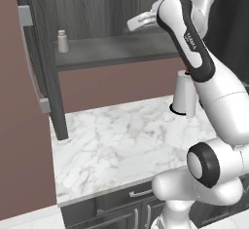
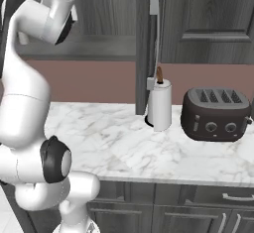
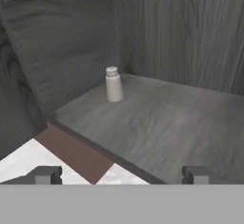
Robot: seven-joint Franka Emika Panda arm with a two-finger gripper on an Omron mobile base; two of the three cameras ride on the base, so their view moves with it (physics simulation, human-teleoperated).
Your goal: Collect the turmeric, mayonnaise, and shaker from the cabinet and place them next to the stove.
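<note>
Pale grey shaker upright near back left corner of cabinet shelf, well ahead of gripper; fingers spread wide, grasping nothing.

- The shaker stands upright on the cabinet shelf, near the shelf's far corner where two wood-grain walls meet.
- The gripper hangs in front of the shelf's front edge, its fingertips set wide apart with nothing between them.
- Below the shelf edge show a reddish-brown wall strip and white marble counter.
</note>
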